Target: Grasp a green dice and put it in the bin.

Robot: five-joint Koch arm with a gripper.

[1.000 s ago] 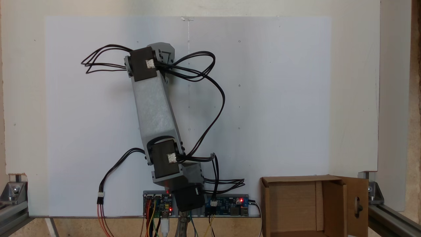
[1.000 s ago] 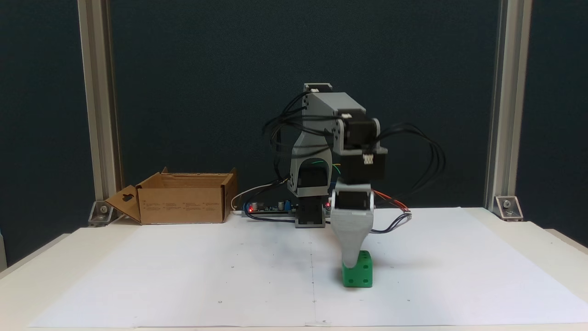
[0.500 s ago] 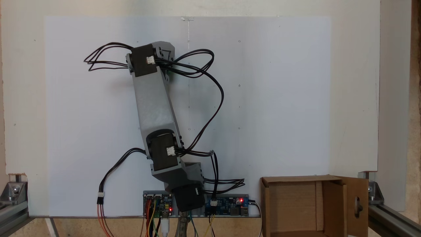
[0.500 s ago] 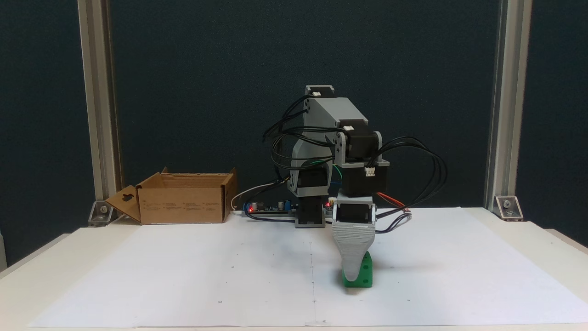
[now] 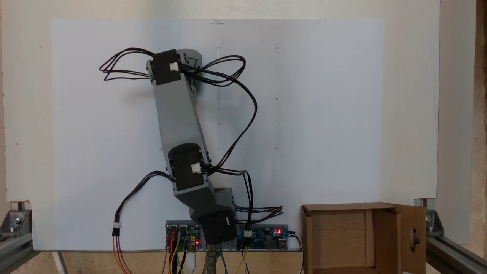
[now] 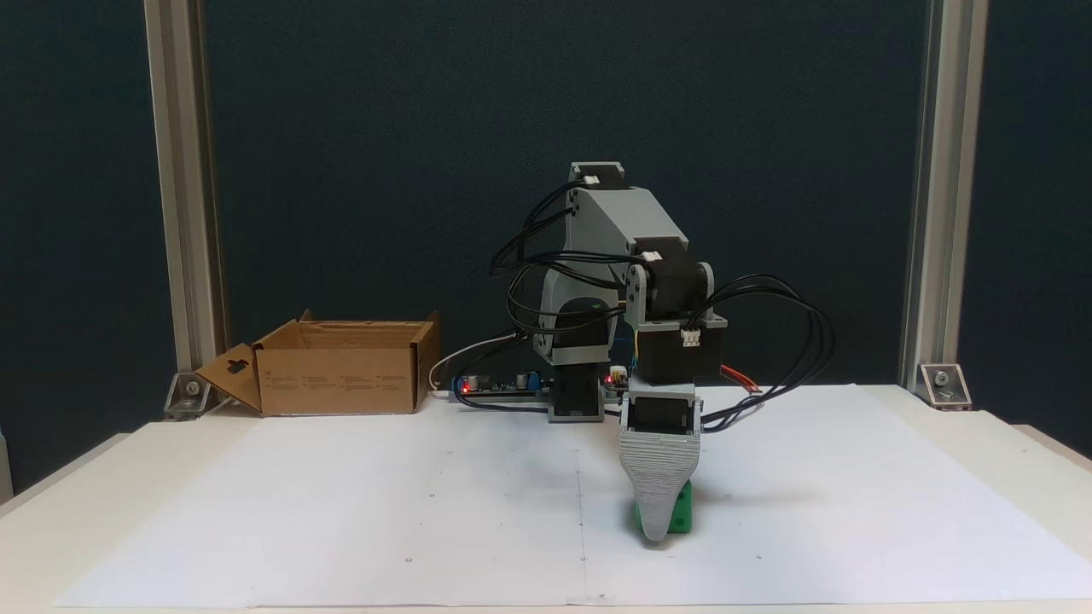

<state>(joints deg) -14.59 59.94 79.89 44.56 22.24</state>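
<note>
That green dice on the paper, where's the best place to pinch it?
Pinch the green dice across two opposite flat side faces, coming straight down from above. It sits flat on the white paper, so its sides stand upright. The gripper already hangs over it.

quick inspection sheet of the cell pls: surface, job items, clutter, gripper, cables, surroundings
Surface: white paper sheet on a pale table.
Job items: green die on the paper, mostly hidden behind the gripper; cardboard box open at the back, keyhole flap folded out.
Clutter: nothing seen.
Gripper: gripper down at the die, one jaw facing the camera; part open.
Cables: black loops off the arm; circuit boards with red LEDs at the base.
Surroundings: aluminium posts, dark backdrop.
</note>
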